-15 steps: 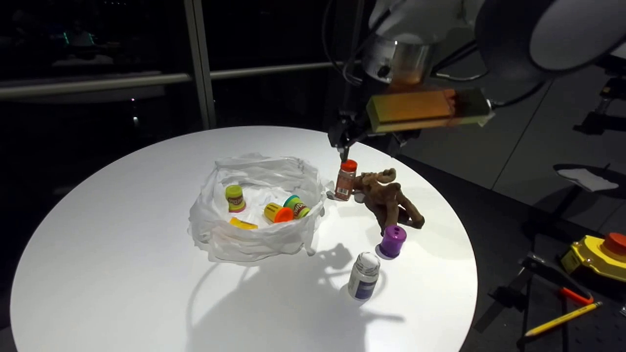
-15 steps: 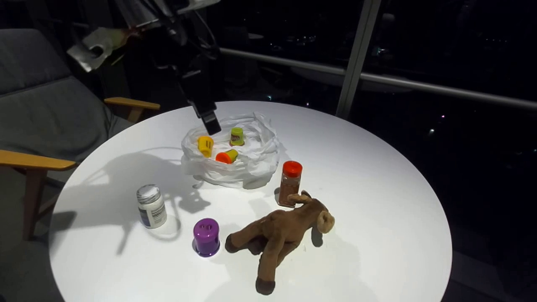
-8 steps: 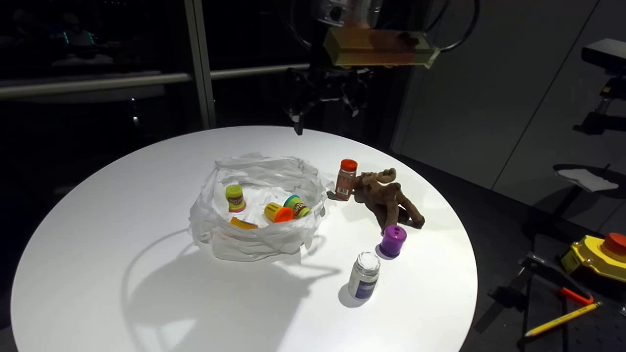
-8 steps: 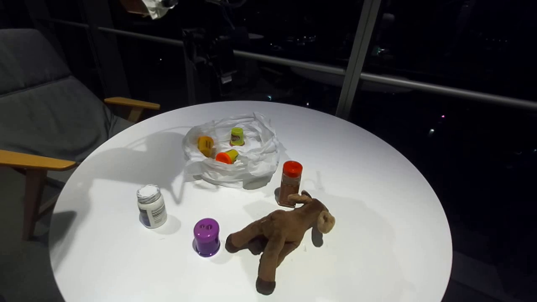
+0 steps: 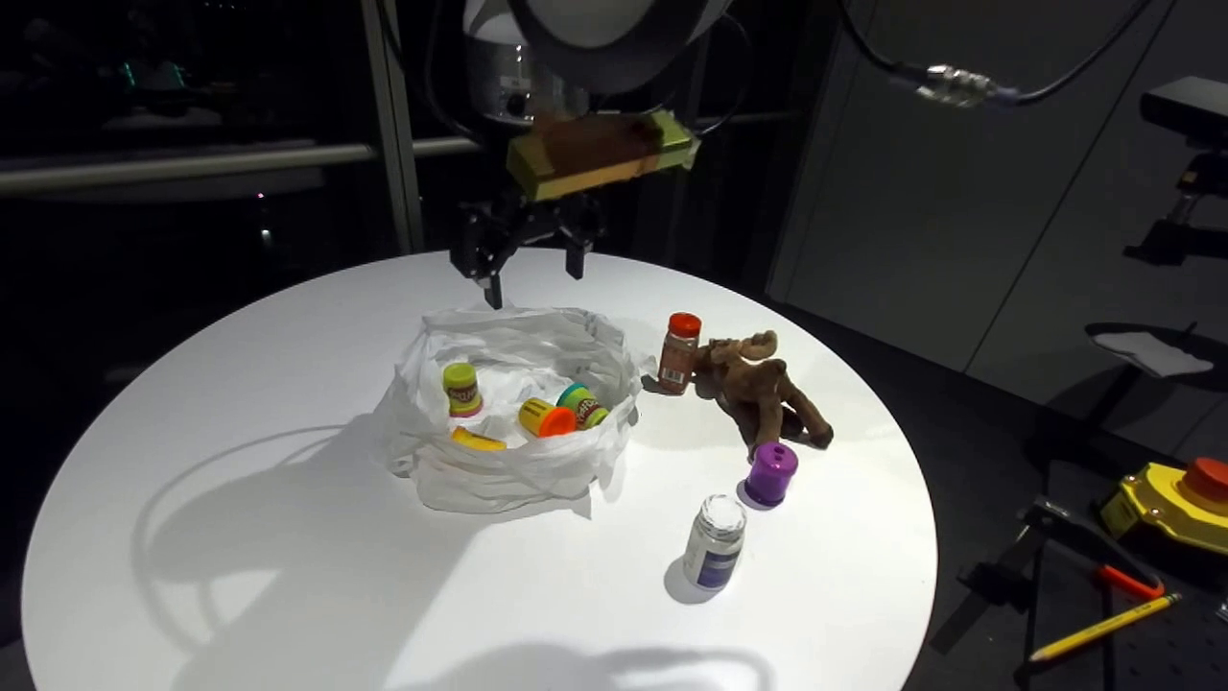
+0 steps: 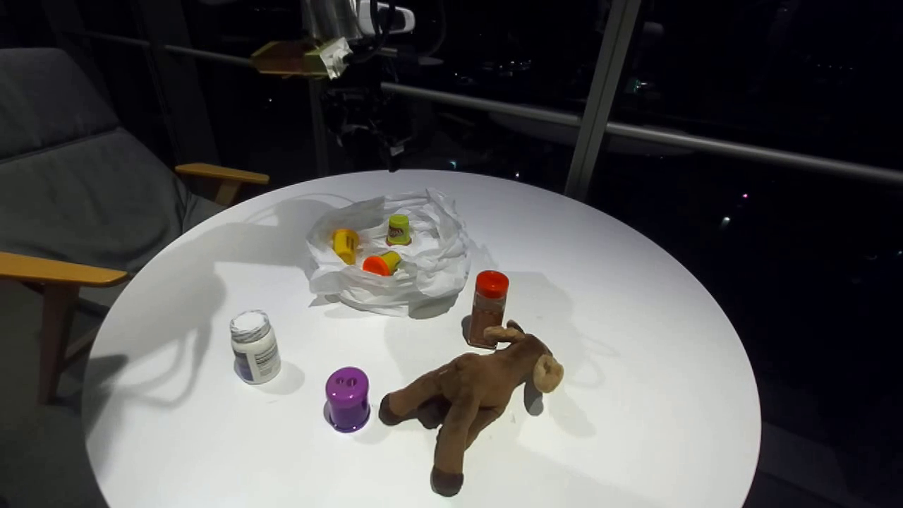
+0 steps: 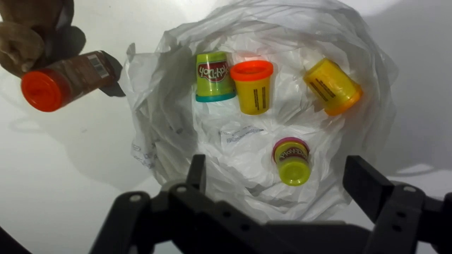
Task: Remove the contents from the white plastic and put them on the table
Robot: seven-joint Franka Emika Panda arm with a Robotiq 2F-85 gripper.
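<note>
While the claw [image 5: 534, 283] hangs splayed | bag [image 5: 513, 477] below, apart | lime tub [image 7: 294, 167] inside, framed between jaws in wrist view

Sits open as a crinkly bag [image 7: 169, 109] around two green tubs [image 7: 214, 79] and two yellow tubs [image 7: 255, 95], near a brown toy [image 7: 22, 40] at the wrist view's ten o'clock.

The white plastic bag [image 7: 164, 106] lies open on the table [image 7: 42, 158] in the wrist view. Inside, around its centre, a teal-lidded green tub [image 7: 213, 77] is at ten o'clock, beside a red-orange-lidded yellow tub [image 7: 253, 93] at eleven; an orange-lidded yellow tub [image 7: 330, 86] is at two, a pink-lidded green tub [image 7: 293, 164] at five. The gripper [image 7: 277, 171] is at six, jaws wide apart. Outside, a red-capped jar [image 7: 79, 77] is at nine, a brown plush toy [image 7: 26, 38] at ten.
</note>
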